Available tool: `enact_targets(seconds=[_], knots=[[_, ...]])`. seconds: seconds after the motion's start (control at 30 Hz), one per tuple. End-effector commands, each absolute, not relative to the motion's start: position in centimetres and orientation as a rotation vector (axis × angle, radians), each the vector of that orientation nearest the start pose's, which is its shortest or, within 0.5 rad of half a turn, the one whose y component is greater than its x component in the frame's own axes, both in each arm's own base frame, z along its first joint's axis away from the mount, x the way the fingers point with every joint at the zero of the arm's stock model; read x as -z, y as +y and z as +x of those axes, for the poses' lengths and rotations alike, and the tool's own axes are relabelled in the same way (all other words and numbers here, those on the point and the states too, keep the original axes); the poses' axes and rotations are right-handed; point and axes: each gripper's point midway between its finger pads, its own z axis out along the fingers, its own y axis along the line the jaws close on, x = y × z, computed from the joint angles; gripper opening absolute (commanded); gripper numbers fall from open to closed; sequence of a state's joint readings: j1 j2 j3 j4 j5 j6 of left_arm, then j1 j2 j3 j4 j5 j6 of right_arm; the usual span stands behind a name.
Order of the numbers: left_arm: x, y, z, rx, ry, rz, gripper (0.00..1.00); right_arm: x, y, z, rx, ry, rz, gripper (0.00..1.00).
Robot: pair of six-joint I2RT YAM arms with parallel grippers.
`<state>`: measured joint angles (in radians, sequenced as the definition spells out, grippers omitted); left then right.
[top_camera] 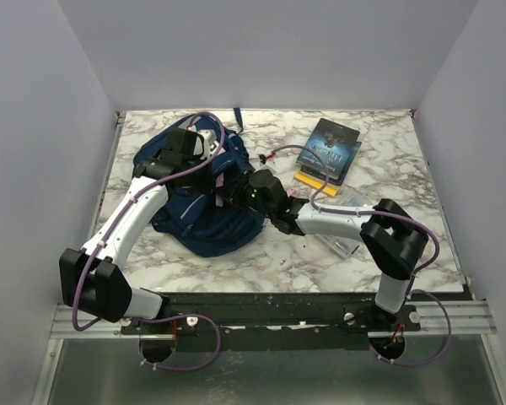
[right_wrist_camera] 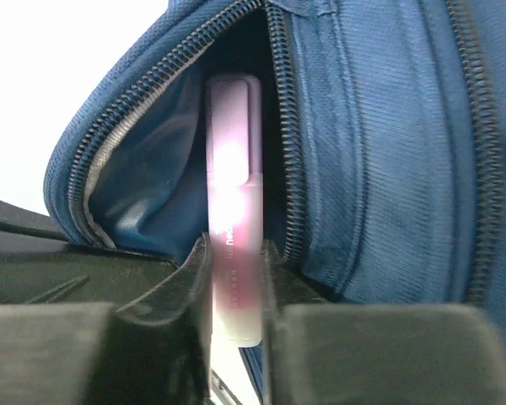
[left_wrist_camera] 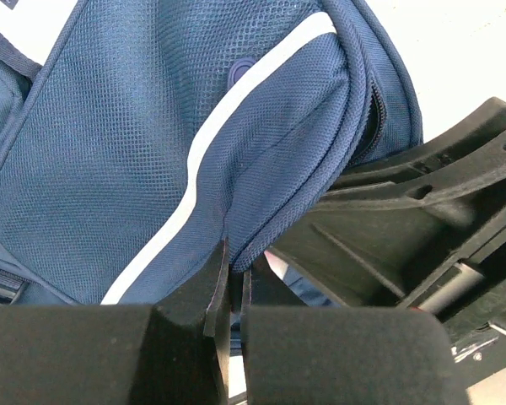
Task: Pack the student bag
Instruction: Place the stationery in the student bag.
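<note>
The navy student bag [top_camera: 194,211] lies at the left centre of the table, with its zipper open toward the right. My left gripper [top_camera: 209,164] is shut on a fold of the bag's fabric by the opening [left_wrist_camera: 234,263] and holds it up. The pale grey trim stripe [left_wrist_camera: 202,143] runs across the pocket. My right gripper [top_camera: 226,187] is shut on a pink highlighter pen [right_wrist_camera: 234,194]. The pen's tip is inside the open zipper mouth of the bag [right_wrist_camera: 379,152]. The bag's inside is dark.
Two dark books [top_camera: 329,150] lie at the back right, with a yellow item [top_camera: 314,179] in front of them. A clear plastic pouch [top_camera: 347,221] lies under the right arm. My right gripper's black body [left_wrist_camera: 422,211] is close beside the left fingers.
</note>
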<state>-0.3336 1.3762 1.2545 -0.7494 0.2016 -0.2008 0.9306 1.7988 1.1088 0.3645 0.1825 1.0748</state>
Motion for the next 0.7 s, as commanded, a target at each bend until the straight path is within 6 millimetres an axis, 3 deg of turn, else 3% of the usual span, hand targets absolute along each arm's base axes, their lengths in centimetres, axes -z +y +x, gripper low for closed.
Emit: enact_targets(seconds=[0.0,0.2,0.33,0.53,0.67], knots=[[-21.3,-16.3,31.7,0.553,2.367,0.26,0.0,-18.6,46.1,32.4,-1.261,1.983,0.244,0.24],[-21.4,-16.1,31.9,0.546,2.365,0.253,0.0,-17.8,45.0,31.6,-1.222,2.005,0.198,0.56],[-21.4,-16.1,31.9,0.547,2.364,0.249,0.0,-18.5,44.2,31.5,-1.178,1.989,0.152,0.63],[-21.0,-15.8,32.1,0.533,2.376,0.238,0.0,-20.8,42.2,30.9,-1.091,1.96,0.057,0.57],[-20.7,-15.9,32.2,0.537,2.386,0.236,0.0,-20.5,37.7,31.5,-0.848,1.962,0.058,0.46]])
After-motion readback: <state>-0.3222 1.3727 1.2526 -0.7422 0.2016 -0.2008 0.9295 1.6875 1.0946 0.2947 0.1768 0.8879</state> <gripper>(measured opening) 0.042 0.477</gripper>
